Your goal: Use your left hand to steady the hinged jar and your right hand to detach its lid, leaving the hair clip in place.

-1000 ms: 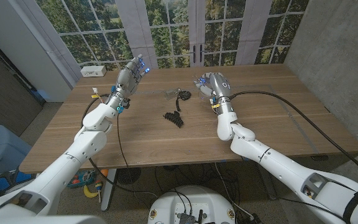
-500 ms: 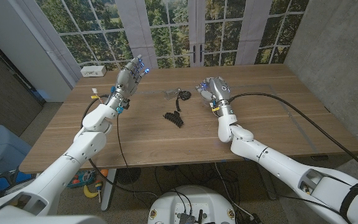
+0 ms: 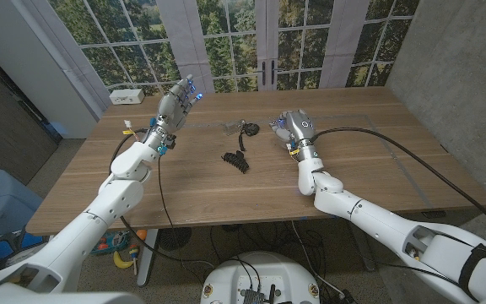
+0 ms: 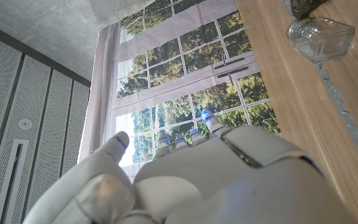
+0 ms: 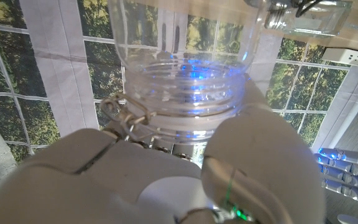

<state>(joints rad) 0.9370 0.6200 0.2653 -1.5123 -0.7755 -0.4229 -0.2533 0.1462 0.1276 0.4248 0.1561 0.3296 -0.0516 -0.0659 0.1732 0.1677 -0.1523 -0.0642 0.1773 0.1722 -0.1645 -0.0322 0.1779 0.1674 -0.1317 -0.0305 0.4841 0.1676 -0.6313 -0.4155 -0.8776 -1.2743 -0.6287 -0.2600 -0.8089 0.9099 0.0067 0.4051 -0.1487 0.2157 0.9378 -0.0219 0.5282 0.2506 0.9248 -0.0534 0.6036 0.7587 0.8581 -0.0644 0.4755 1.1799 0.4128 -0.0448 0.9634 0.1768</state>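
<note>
My right hand (image 3: pixel 295 126) grips a clear glass jar (image 5: pixel 179 74) by its ridged neck; a wire hinge (image 5: pixel 120 114) hangs at its side. In the head view the glass (image 3: pixel 277 127) shows at the hand's fingertips, right of centre. A second clear glass piece (image 3: pixel 229 129) lies on the table beside a coiled black strap (image 3: pixel 247 129); it also shows in the wrist views (image 4: pixel 321 37) (image 5: pixel 303 17). Which piece is the lid I cannot tell. The black hair clip (image 3: pixel 235 160) lies nearer me, untouched. My left hand (image 3: pixel 180 100) is raised over the far left, fingers up, holding nothing.
A white power strip (image 3: pixel 126 96) sits at the table's far left corner. The wooden table (image 3: pixel 369 169) has bare room to the right and along the front. Windows stand behind the far edge.
My right hand has drawn to the right and a little nearer me with the glass in it, away from the piece lying by the strap. The left hand has stayed put.
</note>
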